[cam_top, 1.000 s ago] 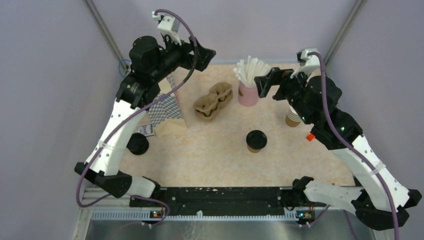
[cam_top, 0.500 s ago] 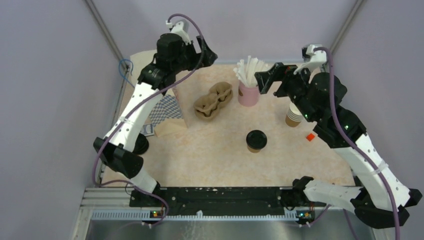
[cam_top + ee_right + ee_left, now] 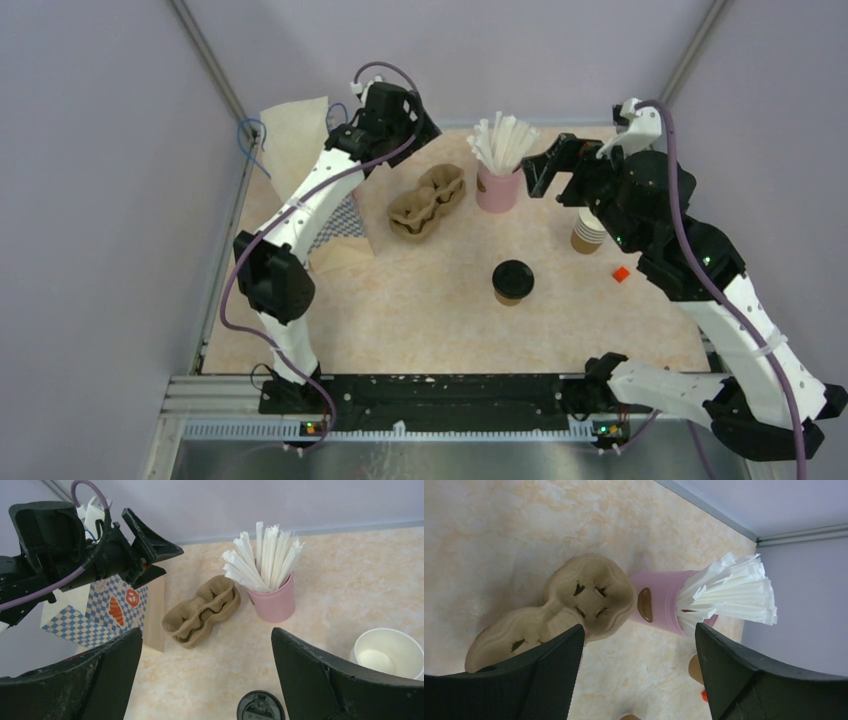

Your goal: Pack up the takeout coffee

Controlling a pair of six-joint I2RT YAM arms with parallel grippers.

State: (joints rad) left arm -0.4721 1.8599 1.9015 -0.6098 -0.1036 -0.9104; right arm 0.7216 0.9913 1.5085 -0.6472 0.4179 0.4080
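Takeout coffee (image 3: 512,281) upright, lidded; cup carrier (image 3: 428,200), pink straw cup (image 3: 497,187) behind.

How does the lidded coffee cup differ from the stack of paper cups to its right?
The takeout coffee wears a black lid; the cup stack is open, showing white inside. The takeout coffee is a single cup mid-table; the cup stack is several nested, farther right. Both are brown paper, standing upright.

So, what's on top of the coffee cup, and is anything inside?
A round black lid sits on the coffee cup, with nothing on top of that. The lid covers the opening, so the contents cannot be seen.
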